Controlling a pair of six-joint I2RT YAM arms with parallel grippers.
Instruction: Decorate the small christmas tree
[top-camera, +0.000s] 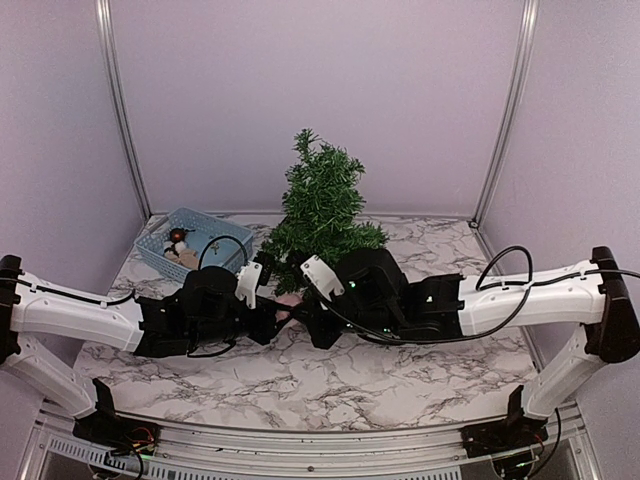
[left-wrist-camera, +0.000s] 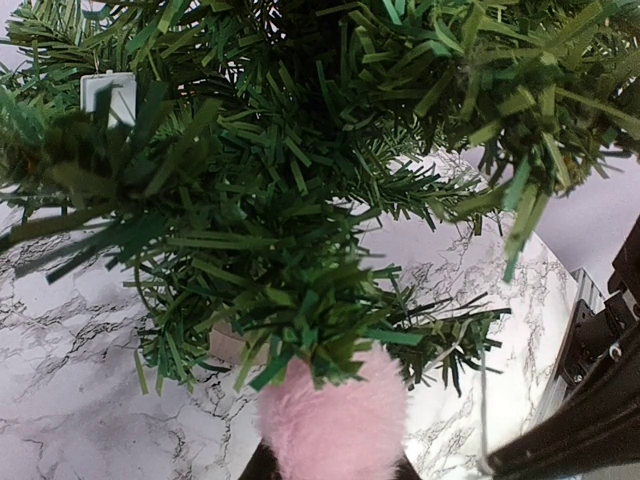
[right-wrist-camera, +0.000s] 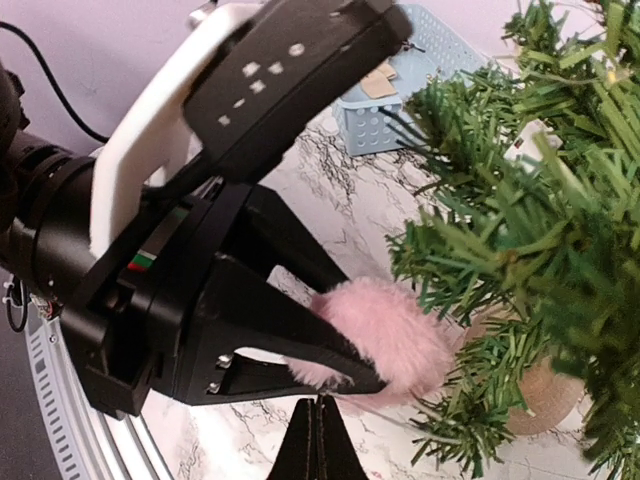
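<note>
The small christmas tree (top-camera: 322, 205) stands at the back centre of the table on its tan stump (right-wrist-camera: 540, 395). My left gripper (top-camera: 280, 305) is shut on a fluffy pink pom-pom (left-wrist-camera: 335, 420) and holds it under a low front branch (left-wrist-camera: 300, 300), touching the needles. The right wrist view shows its fingers (right-wrist-camera: 300, 340) clamped on the pom-pom (right-wrist-camera: 390, 330). My right gripper (right-wrist-camera: 320, 405) is just beside it, fingers pressed together. A thin pale string (left-wrist-camera: 483, 400) runs from the branches down to the right gripper's finger (left-wrist-camera: 570, 435).
A light blue basket (top-camera: 195, 240) with several small ornaments sits at the back left, also in the right wrist view (right-wrist-camera: 400, 110). A white tag (left-wrist-camera: 108, 95) hangs in the tree. Both arms meet in front of the tree. Walls enclose the back and sides.
</note>
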